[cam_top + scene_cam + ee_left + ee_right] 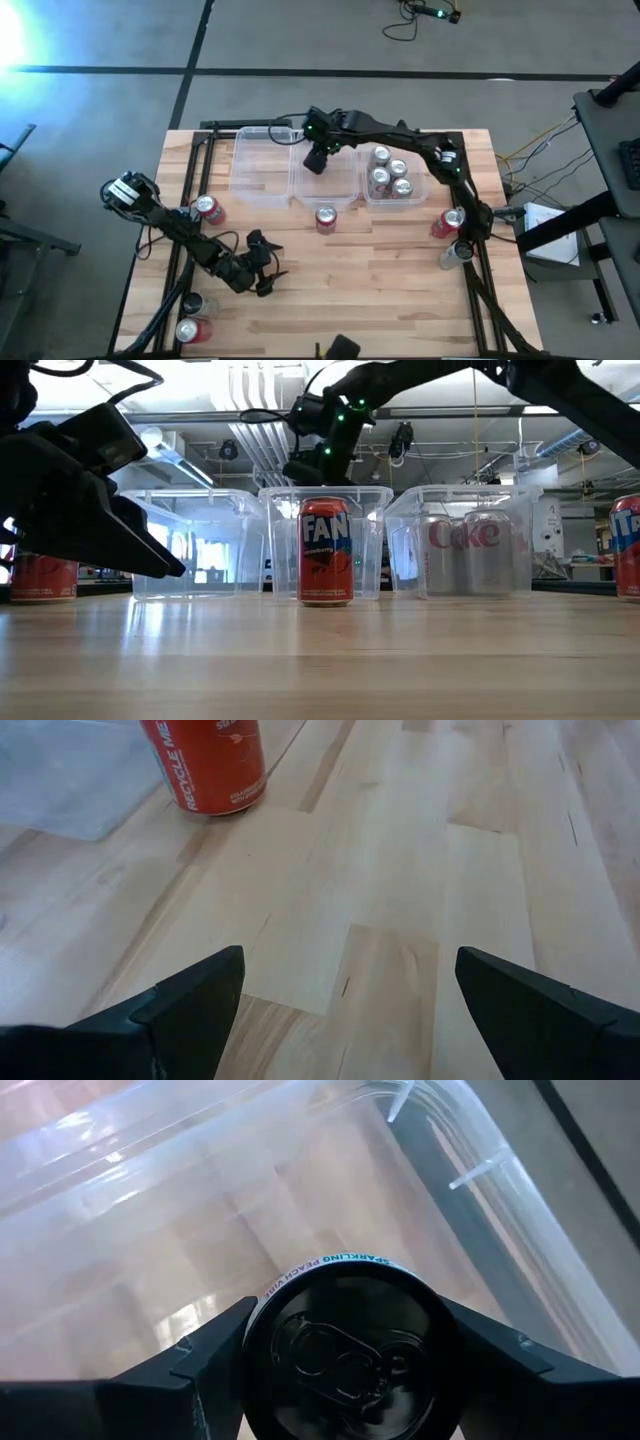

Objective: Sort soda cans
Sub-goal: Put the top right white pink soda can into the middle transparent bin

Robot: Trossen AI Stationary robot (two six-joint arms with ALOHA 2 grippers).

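Middle bin (340,185): empty, receiving. Right gripper (345,1342): above it, clamped on black can (345,1355); step: delivery; next, likely lower and release. Left gripper (262,268): parted, idle near front. Red can (326,218): before bins.

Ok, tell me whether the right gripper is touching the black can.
Touching. In the right wrist view the right gripper has both dark fingers pressed against the sides of the black can, over the middle bin.

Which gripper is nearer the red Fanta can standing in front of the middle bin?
Right. The right gripper is over the middle bin just behind the Fanta can, fingers shut on a black can. The left gripper sits open, farther off toward the table's near-left side.
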